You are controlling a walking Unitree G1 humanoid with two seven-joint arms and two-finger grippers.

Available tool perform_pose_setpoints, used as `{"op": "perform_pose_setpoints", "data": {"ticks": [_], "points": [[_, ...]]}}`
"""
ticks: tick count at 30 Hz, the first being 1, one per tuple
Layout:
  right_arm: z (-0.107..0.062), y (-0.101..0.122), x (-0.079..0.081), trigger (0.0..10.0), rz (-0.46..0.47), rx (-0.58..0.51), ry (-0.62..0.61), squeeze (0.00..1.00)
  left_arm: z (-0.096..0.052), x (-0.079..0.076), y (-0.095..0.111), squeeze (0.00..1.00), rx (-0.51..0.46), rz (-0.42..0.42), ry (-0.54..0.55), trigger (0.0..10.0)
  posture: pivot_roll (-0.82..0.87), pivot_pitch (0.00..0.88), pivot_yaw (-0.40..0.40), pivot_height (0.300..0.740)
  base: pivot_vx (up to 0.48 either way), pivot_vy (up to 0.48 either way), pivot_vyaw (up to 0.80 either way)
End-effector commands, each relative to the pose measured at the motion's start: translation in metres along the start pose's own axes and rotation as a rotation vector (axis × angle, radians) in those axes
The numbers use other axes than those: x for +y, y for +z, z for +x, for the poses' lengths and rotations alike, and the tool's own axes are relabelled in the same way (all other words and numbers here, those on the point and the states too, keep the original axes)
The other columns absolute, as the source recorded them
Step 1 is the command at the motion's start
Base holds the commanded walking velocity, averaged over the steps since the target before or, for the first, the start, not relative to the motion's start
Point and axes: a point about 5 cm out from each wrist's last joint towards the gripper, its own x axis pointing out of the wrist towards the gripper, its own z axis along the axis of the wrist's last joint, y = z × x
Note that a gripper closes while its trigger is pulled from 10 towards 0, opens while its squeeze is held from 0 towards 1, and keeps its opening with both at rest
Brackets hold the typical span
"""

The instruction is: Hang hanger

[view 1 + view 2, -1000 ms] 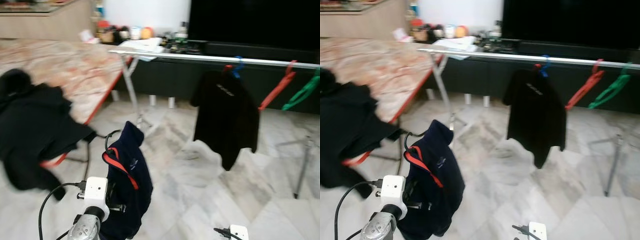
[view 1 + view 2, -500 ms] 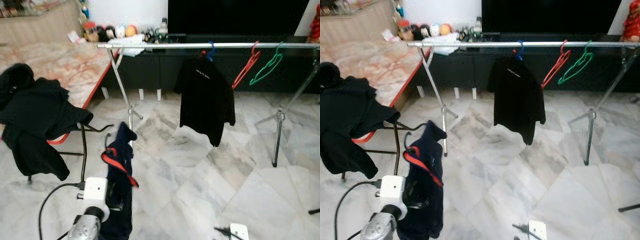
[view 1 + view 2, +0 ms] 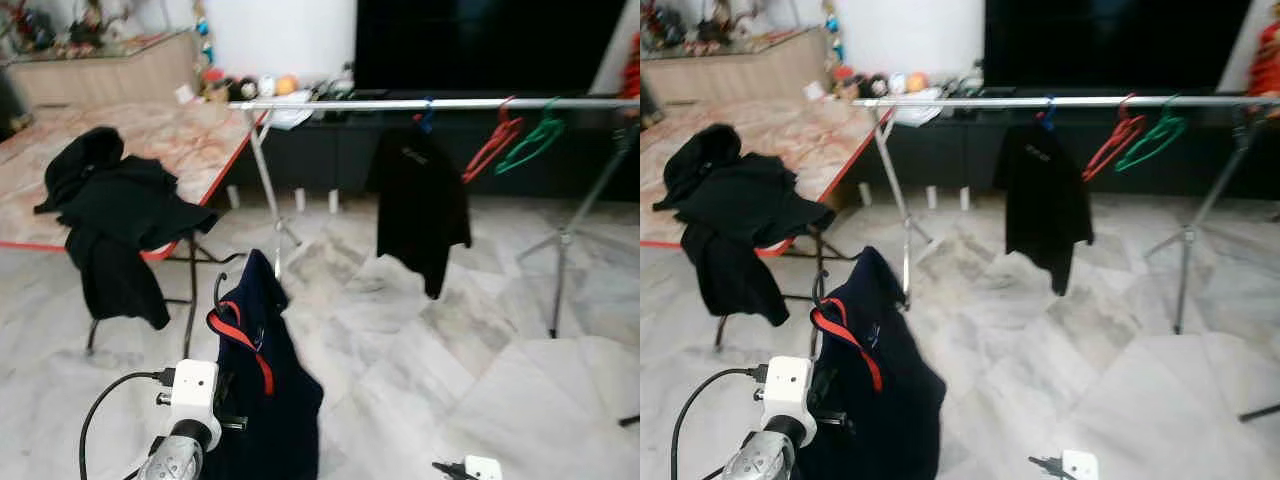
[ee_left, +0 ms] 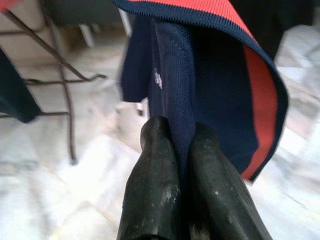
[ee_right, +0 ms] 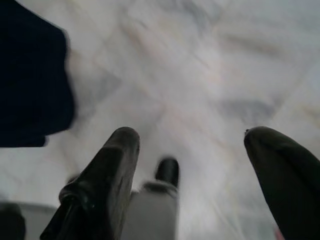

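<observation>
**Navy shirt in hand, rail now squarely ahead**

My head camera has swung since half a second ago: the long silver clothes rail sits a little lower and more central, and the marble-topped folding table with the heap of black clothes over its near edge has come further into frame. Nothing on the rail has shifted; I judge it is me turning, so I still have floor to cross before I can hang anything.

My left hand is pinched tight on a fold of the navy polo shirt with a red collar band, which hangs down in front of the wrist. A dark hanger hook pokes up just beside the collar, so the hanger seems to ride inside the shirt.

The rail is well apart from that hand, carrying a black shirt on a blue hanger, a bare red hanger and a bare green hanger.

My right hand hangs idle, fingers spread wide over the white marble floor.
</observation>
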Motion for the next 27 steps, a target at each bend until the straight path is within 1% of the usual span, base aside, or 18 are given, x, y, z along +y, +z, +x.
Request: {"op": "perform_pose_setpoints", "data": {"ticks": [1,5,10,14,16,17,18,19,20,22,23,25,26,27], "points": [[0.001,0.003,0.007,10.0,-0.002,-0.010,0.023,0.00,0.004,0.000,0.013,0.00,-0.044,-0.003,-0.018,10.0,0.06,0.075,0.041,0.740,0.000,0.000,0.00],[0.001,0.003,0.007,10.0,-0.001,-0.014,0.025,0.00,0.005,-0.004,0.016,0.00,-0.044,-0.001,-0.051,10.0,0.06,0.075,0.042,0.740,0.000,0.000,0.00],[0.001,0.003,0.007,10.0,-0.001,-0.017,0.024,0.00,0.005,-0.006,0.017,0.00,-0.040,-0.003,-0.065,10.0,0.06,0.078,0.042,0.740,0.000,0.000,0.00],[0.001,0.005,0.008,10.0,-0.002,-0.043,0.028,0.00,0.006,-0.012,0.021,0.00,-0.039,-0.012,-0.117,10.0,0.07,0.080,0.043,0.740,0.000,0.000,0.00],[0.001,0.008,0.008,10.0,-0.002,-0.074,0.039,0.00,0.009,-0.016,0.026,0.00,-0.041,-0.006,-0.165,10.0,0.07,0.079,0.045,0.740,0.000,0.000,0.00],[0.000,0.013,0.011,10.0,-0.001,-0.121,0.067,0.00,0.013,-0.021,0.034,0.00,-0.045,-0.007,-0.231,10.0,0.07,0.079,0.048,0.740,0.000,0.000,0.00],[0.000,0.013,0.011,10.0,-0.001,-0.121,0.067,0.00,0.013,-0.021,0.034,0.00,-0.045,-0.007,-0.231,10.0,0.07,0.079,0.048,0.740,0.000,0.000,0.00],[0.000,0.016,0.013,10.0,0.008,-0.159,0.099,0.00,0.016,-0.025,0.040,0.00,-0.048,-0.008,-0.291,10.0,0.07,0.079,0.051,0.740,0.000,0.000,0.00],[-0.001,0.019,0.015,10.0,0.010,-0.184,0.127,0.00,0.018,-0.027,0.044,0.00,-0.048,-0.010,-0.326,10.0,0.07,0.078,0.051,0.740,0.000,0.000,0.00],[-0.002,0.022,0.018,10.0,0.011,-0.215,0.167,0.00,0.020,-0.029,0.049,0.00,-0.051,-0.010,-0.363,10.0,0.07,0.078,0.055,0.740,0.000,0.000,0.00],[-0.002,0.023,0.021,10.0,0.021,-0.231,0.208,0.00,0.024,-0.029,0.056,0.00,-0.056,-0.007,-0.389,10.0,0.06,0.079,0.056,0.740,0.000,0.000,0.00],[-0.002,0.024,0.025,10.0,0.025,-0.234,0.257,0.00,0.027,-0.031,0.062,0.00,-0.060,-0.007,-0.415,10.0,0.06,0.077,0.056,0.740,0.000,0.000,0.00],[-0.003,0.025,0.029,10.0,0.007,-0.234,0.314,0.00,0.029,-0.035,0.068,0.00,-0.060,-0.005,-0.455,10.0,0.06,0.078,0.056,0.740,0.000,0.000,0.00],[-0.003,0.026,0.031,10.0,-0.016,-0.237,0.345,0.00,0.029,-0.038,0.070,0.00,-0.057,0.002,-0.484,10.0,0.06,0.078,0.056,0.740,0.000,0.000,0.00]]}}
